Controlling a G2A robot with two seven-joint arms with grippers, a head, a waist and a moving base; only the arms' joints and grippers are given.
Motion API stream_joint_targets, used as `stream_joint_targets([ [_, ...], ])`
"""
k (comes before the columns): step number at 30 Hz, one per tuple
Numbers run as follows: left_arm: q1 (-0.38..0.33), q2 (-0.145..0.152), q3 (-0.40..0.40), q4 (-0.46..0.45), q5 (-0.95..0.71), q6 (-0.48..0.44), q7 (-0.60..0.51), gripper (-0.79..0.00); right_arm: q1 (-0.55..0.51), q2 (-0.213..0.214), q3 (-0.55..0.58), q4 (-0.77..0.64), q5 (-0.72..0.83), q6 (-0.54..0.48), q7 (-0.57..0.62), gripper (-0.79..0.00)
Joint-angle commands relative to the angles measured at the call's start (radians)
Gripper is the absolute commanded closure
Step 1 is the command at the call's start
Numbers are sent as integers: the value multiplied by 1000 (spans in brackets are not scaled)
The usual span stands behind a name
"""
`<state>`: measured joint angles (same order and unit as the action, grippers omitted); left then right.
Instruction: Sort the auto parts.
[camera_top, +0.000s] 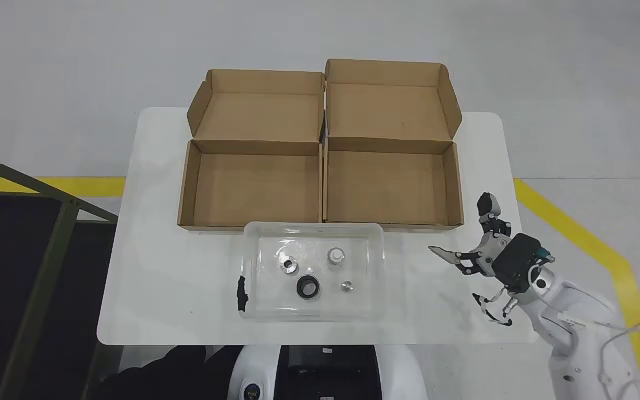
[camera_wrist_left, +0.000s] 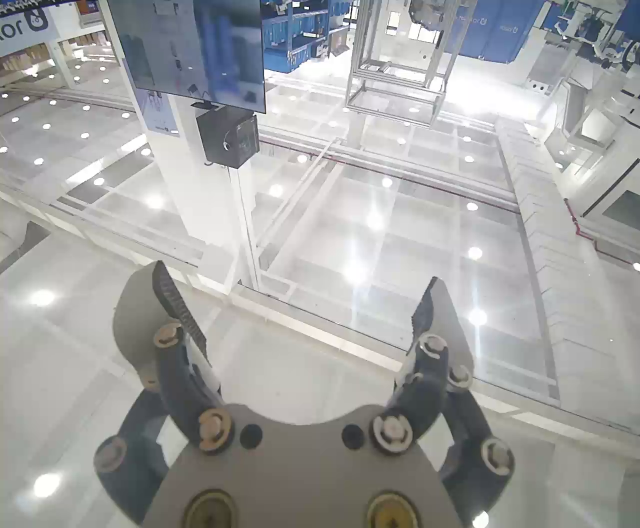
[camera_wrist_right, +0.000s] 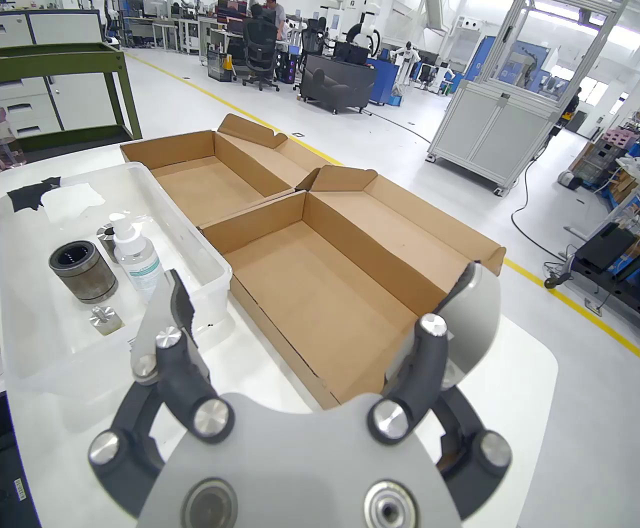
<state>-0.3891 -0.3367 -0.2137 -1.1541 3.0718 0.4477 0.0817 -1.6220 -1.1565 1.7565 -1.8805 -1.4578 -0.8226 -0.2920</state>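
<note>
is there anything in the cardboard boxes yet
No, the two cardboard boxes have bare floors; the parts sit in the clear bin.

1. The left gripper has its jaws spread wide apart.
2. Beyond one fingertip, a white pillar carries a dark screen and a black box.
3. A metal frame stands farther off.

Left box and right box touch side by side on the table's far half. Bin sits just before them. Bearing and bottle stand in it.
</note>
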Motion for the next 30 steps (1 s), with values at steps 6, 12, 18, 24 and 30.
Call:
stream_joint_targets([
  [6,0,0,0,0,0,0,0,-785,0,0,0,0,0,0,0,-784],
  [12,0,0,0,0,0,0,0,-785,0,0,0,0,0,0,0,-785],
  [18,0,0,0,0,0,0,0,-784,0,0,0,0,0,0,0,-784],
  [24,0,0,0,0,0,0,0,-785,-2,1,-15,-8,5,15,30,-785],
  [30,0,0,0,0,0,0,0,-785,32,9,-79,-55,-53,-47,110,-785],
])
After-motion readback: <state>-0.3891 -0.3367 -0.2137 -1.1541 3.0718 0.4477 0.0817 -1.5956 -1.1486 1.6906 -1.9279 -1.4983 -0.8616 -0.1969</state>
